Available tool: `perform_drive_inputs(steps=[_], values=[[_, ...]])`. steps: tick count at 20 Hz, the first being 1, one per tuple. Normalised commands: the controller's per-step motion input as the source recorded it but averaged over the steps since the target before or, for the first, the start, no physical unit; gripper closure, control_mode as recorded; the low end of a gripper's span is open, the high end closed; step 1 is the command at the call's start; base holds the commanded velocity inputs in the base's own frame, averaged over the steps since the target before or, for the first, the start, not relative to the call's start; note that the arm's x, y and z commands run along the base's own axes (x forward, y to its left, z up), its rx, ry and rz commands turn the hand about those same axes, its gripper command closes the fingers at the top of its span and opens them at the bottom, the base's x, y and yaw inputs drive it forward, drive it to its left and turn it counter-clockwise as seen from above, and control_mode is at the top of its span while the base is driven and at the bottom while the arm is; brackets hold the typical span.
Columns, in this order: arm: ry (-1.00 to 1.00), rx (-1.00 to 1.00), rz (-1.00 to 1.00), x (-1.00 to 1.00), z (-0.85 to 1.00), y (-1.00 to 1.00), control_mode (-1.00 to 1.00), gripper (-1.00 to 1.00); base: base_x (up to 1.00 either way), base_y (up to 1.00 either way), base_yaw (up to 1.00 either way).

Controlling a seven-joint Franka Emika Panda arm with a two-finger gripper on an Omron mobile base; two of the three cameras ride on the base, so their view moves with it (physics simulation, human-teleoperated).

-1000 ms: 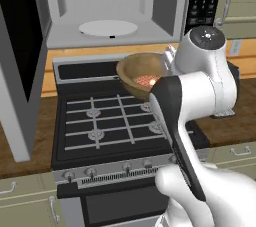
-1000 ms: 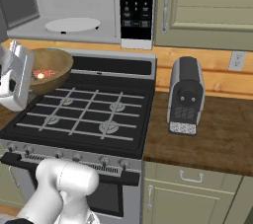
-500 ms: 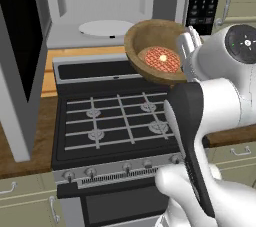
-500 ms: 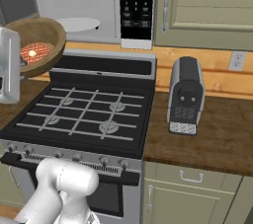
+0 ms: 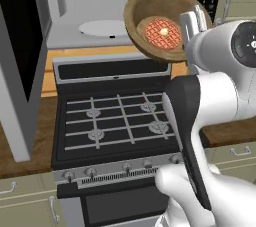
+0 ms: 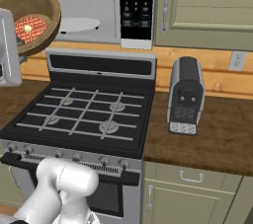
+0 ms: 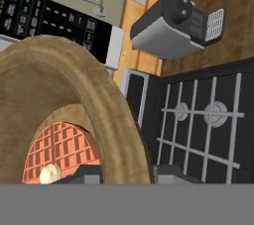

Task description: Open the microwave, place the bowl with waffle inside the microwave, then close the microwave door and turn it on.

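The bowl (image 5: 162,23) has risen from just above the back of the stove (image 5: 117,121) to the level of the open microwave (image 5: 107,8), in front of its opening, and has tipped so its inside faces the cameras. The waffle (image 5: 162,32) stays inside it, now at the 12 to 1 o'clock part of the left base view. The tool (image 7: 126,174), clamped on the bowl's rim, has come up with it.

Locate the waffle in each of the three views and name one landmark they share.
Left base view: waffle at upper centre-right, inside the raised bowl.
Right base view: upper left, in the bowl before the open microwave.
Hand view: lower left, behind the bowl's rim.
Shared landmark: the microwave's black button panel.
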Motion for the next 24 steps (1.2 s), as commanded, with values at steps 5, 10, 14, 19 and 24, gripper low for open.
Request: perform_drive_inputs(steps=[5, 10, 14, 19, 24], values=[[-0.18, 0.00, 0.00, 0.43, 0.22, 0.00, -1.00, 1.00, 0.00, 0.00, 0.00], [-0.01, 0.00, 0.00, 0.94, -0.02, 0.00, -1.00, 1.00, 0.00, 0.00, 0.00], [0.07, 0.00, 0.00, 0.98, -0.01, 0.00, -1.00, 1.00, 0.00, 0.00, 0.00], [0.00, 0.00, 0.00, 0.82, 0.00, 0.09, -1.00, 1.00, 0.00, 0.00, 0.00], [0.00, 0.00, 0.03, 0.72, -0.02, 0.23, -1.00, 1.00, 0.00, 0.00, 0.00]])
